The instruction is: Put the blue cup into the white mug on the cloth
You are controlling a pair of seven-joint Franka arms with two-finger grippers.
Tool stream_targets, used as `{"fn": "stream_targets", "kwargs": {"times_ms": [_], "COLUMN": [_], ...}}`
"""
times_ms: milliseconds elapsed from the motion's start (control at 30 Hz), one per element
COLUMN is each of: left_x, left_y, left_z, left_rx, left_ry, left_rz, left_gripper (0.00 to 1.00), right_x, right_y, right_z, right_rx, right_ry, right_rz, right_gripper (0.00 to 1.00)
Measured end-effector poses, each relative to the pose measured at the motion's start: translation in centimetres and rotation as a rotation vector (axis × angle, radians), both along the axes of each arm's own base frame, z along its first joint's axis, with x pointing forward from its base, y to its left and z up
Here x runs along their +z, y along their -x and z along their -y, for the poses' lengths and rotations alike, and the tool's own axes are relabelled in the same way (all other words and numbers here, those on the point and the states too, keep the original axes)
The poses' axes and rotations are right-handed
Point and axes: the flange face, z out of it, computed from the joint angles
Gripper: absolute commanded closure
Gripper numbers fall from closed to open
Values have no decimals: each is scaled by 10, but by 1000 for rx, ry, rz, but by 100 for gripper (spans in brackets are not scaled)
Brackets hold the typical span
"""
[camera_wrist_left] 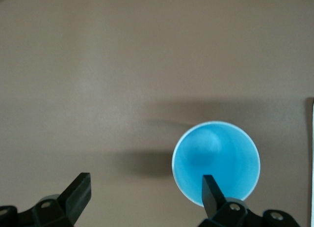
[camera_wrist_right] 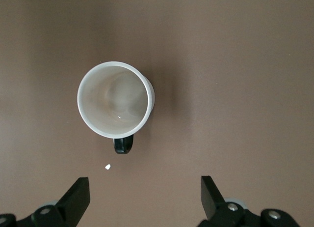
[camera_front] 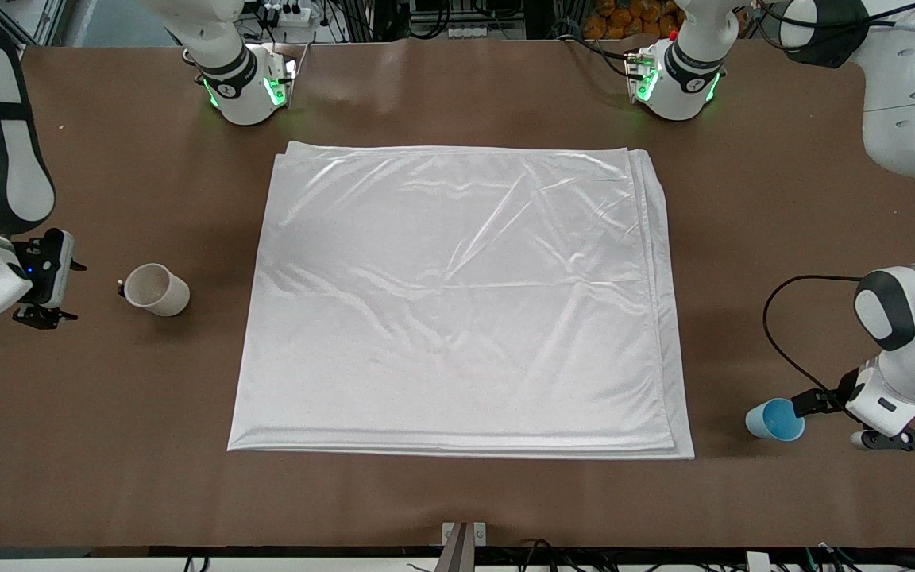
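The left gripper [camera_wrist_left: 144, 195], released, hangs over the smooth, tapered blue cup [camera_front: 775, 419] at the left arm's end of the brown worktop [camera_front: 124, 445]; one finger could clip the rim and tip it. The right gripper [camera_wrist_right: 144, 197], also released, hovers by the cream mug [camera_front: 156, 289], off the satiny, wrinkled cloth [camera_front: 457, 302].

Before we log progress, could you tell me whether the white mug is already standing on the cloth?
No, the white mug stands on the bare table beside the cloth, toward the right arm's end.
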Motion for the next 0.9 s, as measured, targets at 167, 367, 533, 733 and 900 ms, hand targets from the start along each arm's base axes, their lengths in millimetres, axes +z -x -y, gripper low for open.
{"fn": "stream_targets", "kwargs": {"times_ms": [167,367,533,733,900], "left_x": [-4,-17,-31,-47,-56], "left_y": [-1,0,1,1,1], "left_z": [0,2,7,10,12], "left_rx": [-1,-3,-9,-14,-16], "left_ry": [-1,1,3,4,5], "left_rz": [8,-6,-18,-19,-22], "left_gripper": [0,0,0,11,84], "right_x": [-17,-41,-59,-78,-91], "right_y": [-4,-8,-6,1,9], "right_z": [3,5,11,22,28], "right_rx": [50,89,81,61,48], "right_ry": [-2,-6,-14,-25,-35], "right_rz": [8,11,-6,-32,-57], "right_gripper": [0,0,0,0,0]}}
